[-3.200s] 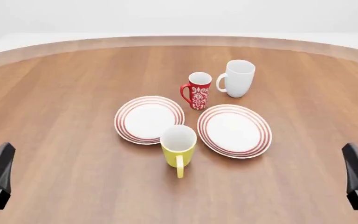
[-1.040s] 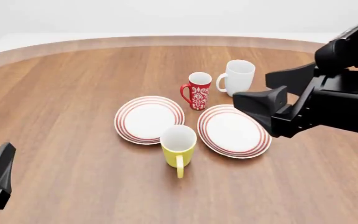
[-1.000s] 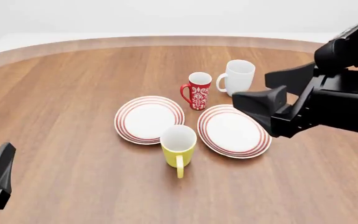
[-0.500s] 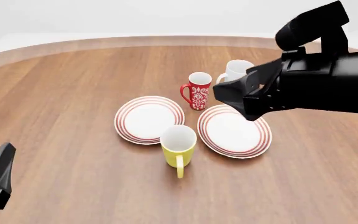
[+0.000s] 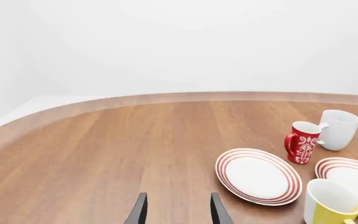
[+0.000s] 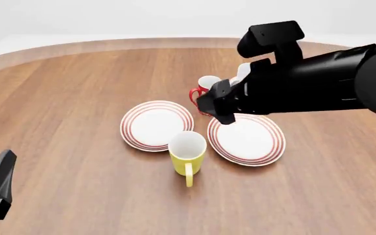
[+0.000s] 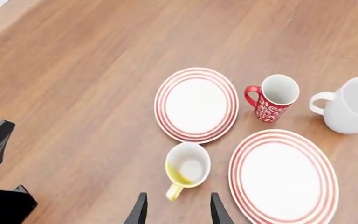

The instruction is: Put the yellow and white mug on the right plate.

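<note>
1. Yellow and white mug (image 6: pixel 187 152) stands upright on the table (image 6: pixel 77 98), mouth up, handle pointing toward the arms' side. It sits just off the near-left edge of the right plate (image 6: pixel 246 137), close to touching the rim but not on it. Nothing holds it.

2. Landmark is the right plate. The left plate (image 6: pixel 156 125) lies just beside it on the left. The red patterned mug (image 7: pixel 273 99) and the white mug (image 7: pixel 354 105) stand just beyond its far edge. The plate's face is bare.

3. Right gripper (image 7: pixel 175 211) hangs above the table, over the far-left part of the right plate in the front view, not touching anything. Its wrist view shows 2 fingertips (image 7: pixel 138 211) parted with nothing between them, and the yellow mug just ahead of them.

4. Left gripper (image 5: pixel 175 212) rests low at the near-left of the table, well apart from the plate; jaws parted, empty.

5. Judgement: the step in hand is the approach to the mug. To do it well:
   - come down over the mug's rim, 1 finger inside and 1 outside the wall, away from the handle;
   - avoid nudging the mug into either plate's rim;
   - lift clear of the rim before carrying it to the plate's middle.

6. Risk: the thin wall may slip if pinched too shallow.
</note>
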Tool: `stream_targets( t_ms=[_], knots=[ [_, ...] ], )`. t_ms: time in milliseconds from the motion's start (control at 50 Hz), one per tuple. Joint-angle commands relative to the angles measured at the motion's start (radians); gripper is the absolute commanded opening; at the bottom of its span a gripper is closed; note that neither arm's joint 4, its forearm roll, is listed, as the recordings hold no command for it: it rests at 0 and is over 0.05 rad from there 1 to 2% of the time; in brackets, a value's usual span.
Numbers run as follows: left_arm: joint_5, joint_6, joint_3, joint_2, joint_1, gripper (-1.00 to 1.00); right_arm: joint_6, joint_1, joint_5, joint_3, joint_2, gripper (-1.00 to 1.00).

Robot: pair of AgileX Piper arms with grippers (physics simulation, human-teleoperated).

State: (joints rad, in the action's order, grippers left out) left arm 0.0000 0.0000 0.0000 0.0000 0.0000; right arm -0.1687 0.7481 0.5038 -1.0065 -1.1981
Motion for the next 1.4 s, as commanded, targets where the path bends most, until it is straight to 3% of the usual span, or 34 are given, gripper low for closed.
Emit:
stream_targets(
  t_ms=[20, 660, 1400],
  knots=[
    [0.000, 0.000, 0.000, 0.000, 0.000, 1.00, -0.058, 0.019, -0.027, 0.009, -0.062, 1.00],
    [0.000, 0.000, 0.000, 0.000, 0.000, 1.00, -0.206, 0.092, -0.217, 0.140, -0.166, 1.00],
    [0.000, 0.000, 0.000, 0.000, 0.000, 1.00, -0.252, 0.109, -0.360, 0.234, -0.234, 1.00]
  ],
)
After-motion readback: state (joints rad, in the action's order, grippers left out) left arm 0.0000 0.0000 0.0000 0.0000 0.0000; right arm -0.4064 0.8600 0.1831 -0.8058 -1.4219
